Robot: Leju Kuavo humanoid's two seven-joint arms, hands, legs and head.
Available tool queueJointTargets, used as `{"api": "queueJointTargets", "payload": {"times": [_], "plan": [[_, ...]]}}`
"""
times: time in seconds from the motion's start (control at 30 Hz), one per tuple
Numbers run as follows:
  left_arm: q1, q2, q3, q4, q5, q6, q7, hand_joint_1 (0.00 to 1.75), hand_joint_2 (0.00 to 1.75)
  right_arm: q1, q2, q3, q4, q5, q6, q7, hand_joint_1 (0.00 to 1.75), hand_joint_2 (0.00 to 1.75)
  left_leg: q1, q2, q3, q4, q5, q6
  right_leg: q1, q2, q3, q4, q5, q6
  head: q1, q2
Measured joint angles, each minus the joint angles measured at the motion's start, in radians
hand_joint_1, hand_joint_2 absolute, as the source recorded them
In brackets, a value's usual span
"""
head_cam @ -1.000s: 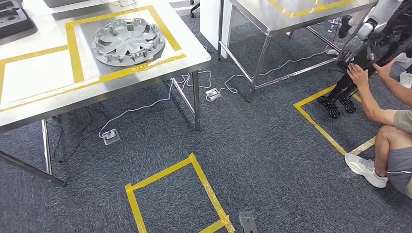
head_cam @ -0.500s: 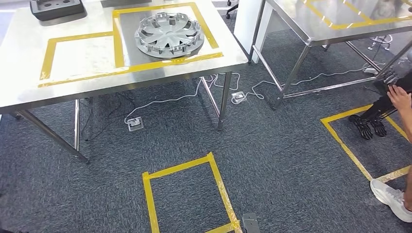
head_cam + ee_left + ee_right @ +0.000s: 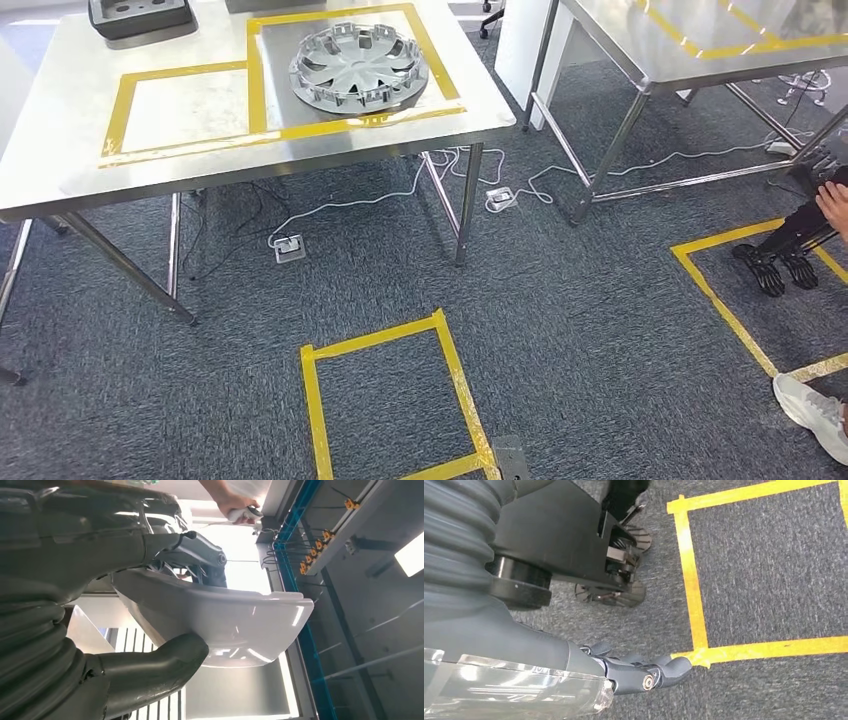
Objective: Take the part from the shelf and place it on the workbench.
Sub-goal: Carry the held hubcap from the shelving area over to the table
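The left hand (image 3: 150, 615) grips a white part (image 3: 225, 625), thumb beneath it and fingers (image 3: 200, 555) over its upper edge. The right hand (image 3: 644, 672) holds nothing, fingers curled above the carpet (image 3: 769, 580). A hubcap (image 3: 358, 68) lies near the bench's (image 3: 60, 150) right edge, inside yellow tape (image 3: 180, 70).

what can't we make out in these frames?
- White part, left wrist view: the left hand holding it covers one end; its whole shape is unclear.
- Person, head view: cut off by the edge.
- Dark tray, head view: cropped at the edge.
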Motion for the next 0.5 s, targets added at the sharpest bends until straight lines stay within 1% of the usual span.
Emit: {"api": "queueJointTargets", "payload": {"times": [0.03, 0.07, 0.1, 0.13, 0.17, 0.2, 0.23, 0.3, 0.33, 0.37, 0.4, 0.43, 0.47, 0.5], "plan": [[0.001, 0.0, 0.0, 0.0, 0.001, 0.0, 0.0, 1.75, 1.75, -0.001, 0.0, 0.0, 0.0, -0.003, -0.001, 0.0, 0.0, 1.75, -0.001, 0.002, 0.014, -0.025, 0.001, 0.007, 0.001, 0.001, -0.004, 0.009, -0.004, 0.006, -0.002, 0.0], [0.001, 0.001, 0.001, 0.0, 0.002, 0.0, 0.0, 1.75, 1.75, -0.002, 0.0, 0.0, 0.0, -0.008, -0.002, 0.0, 0.0, 1.75, -0.003, 0.002, 0.015, -0.03, -0.005, 0.017, 0.003, 0.002, -0.007, 0.014, -0.005, 0.011, -0.002, 0.0], [0.002, 0.001, 0.001, 0.0, 0.005, 0.0, 0.0, 1.75, 1.75, -0.002, 0.0, 0.0, 0.0, -0.014, -0.004, 0.0, 0.0, 1.75, -0.004, 0.001, 0.014, -0.03, -0.001, 0.027, 0.003, 0.003, -0.009, 0.017, -0.005, 0.015, 0.0, 0.0], [0.003, 0.002, 0.002, 0.0, 0.007, 0.0, 0.0, 1.75, 1.75, -0.002, -0.001, 0.0, 0.0, -0.02, -0.006, 0.0, 0.0, 1.75, -0.004, 0.001, 0.013, -0.03, 0.0, 0.035, 0.002, 0.003, -0.01, 0.017, -0.005, 0.018, 0.004, 0.0], [0.003, 0.002, 0.002, 0.0, 0.009, 0.0, 0.0, 1.75, 1.75, -0.001, -0.001, 0.001, 0.0, -0.024, -0.007, 0.0, 0.0, 1.75, -0.003, 0.001, 0.011, -0.031, 0.003, 0.041, 0.0, 0.004, -0.013, 0.023, -0.011, 0.022, 0.007, 0.0], [0.003, 0.002, 0.003, 0.0, 0.008, 0.0, 0.0, 1.75, 1.75, -0.001, -0.002, 0.001, 0.0, -0.026, -0.007, 0.0, 0.0, 1.75, -0.002, 0.0, 0.009, -0.031, 0.006, 0.046, -0.002, 0.006, -0.021, 0.043, -0.028, 0.027, 0.01, 0.0], [0.003, 0.002, 0.003, 0.0, 0.006, 0.0, 0.0, 1.75, 1.75, -0.001, -0.002, 0.001, 0.0, -0.027, -0.007, 0.0, 0.0, 1.75, -0.001, -0.001, 0.006, -0.032, 0.009, 0.051, -0.004, 0.007, -0.038, 0.082, -0.056, 0.032, 0.014, 0.0], [0.003, 0.003, 0.003, 0.0, 0.002, 0.0, 0.0, 1.75, 1.75, 0.0, -0.001, 0.001, 0.0, -0.027, -0.007, 0.0, 0.0, 1.75, -0.003, -0.003, -0.001, -0.032, 0.013, 0.057, -0.007, 0.008, -0.089, 0.21, -0.127, 0.039, 0.024, 0.0], [0.003, 0.003, 0.003, 0.001, 0.0, 0.0, 0.0, 1.75, 1.75, 0.001, -0.001, 0.001, 0.0, -0.027, -0.007, 0.0, 0.0, 1.75, -0.004, -0.004, -0.005, -0.032, 0.015, 0.059, -0.007, 0.008, -0.112, 0.269, -0.152, 0.04, 0.029, 0.0], [0.003, 0.003, 0.003, 0.001, 0.0, 0.0, 0.0, 1.75, 1.75, 0.002, -0.002, 0.001, 0.0, -0.027, -0.006, 0.0, 0.0, 1.75, -0.007, -0.006, -0.007, -0.031, 0.016, 0.06, -0.006, 0.008, -0.123, 0.299, -0.157, 0.038, 0.033, 0.0], [0.003, 0.003, 0.003, 0.001, -0.001, 0.0, 0.0, 1.75, 1.75, 0.002, -0.002, 0.001, 0.0, -0.027, -0.006, 0.0, 0.0, 1.75, -0.01, -0.008, -0.008, -0.031, 0.018, 0.062, -0.005, 0.009, -0.116, 0.293, -0.142, 0.033, 0.037, 0.0], [0.003, 0.003, 0.003, 0.001, -0.001, 0.0, 0.0, 1.75, 1.75, 0.002, -0.002, 0.001, 0.0, -0.027, -0.006, 0.0, 0.0, 1.75, -0.013, -0.011, -0.008, -0.032, 0.019, 0.062, -0.003, 0.01, -0.094, 0.25, -0.111, 0.024, 0.039, 0.0], [0.003, 0.003, 0.003, 0.001, -0.001, 0.0, 0.0, 1.75, 1.75, 0.001, -0.002, 0.001, 0.0, -0.027, -0.006, 0.0, 0.0, 1.75, -0.016, -0.013, -0.008, -0.032, 0.02, 0.062, 0.001, 0.012, -0.06, 0.181, -0.072, 0.011, 0.041, 0.0], [0.003, 0.003, 0.002, 0.001, -0.001, 0.0, 0.0, 1.75, 1.75, 0.0, -0.002, 0.001, 0.0, -0.027, -0.007, 0.0, 0.0, 1.75, -0.018, -0.016, -0.009, -0.032, 0.021, 0.061, 0.006, 0.013, -0.03, 0.115, -0.045, -0.002, 0.04, 0.0]]}}
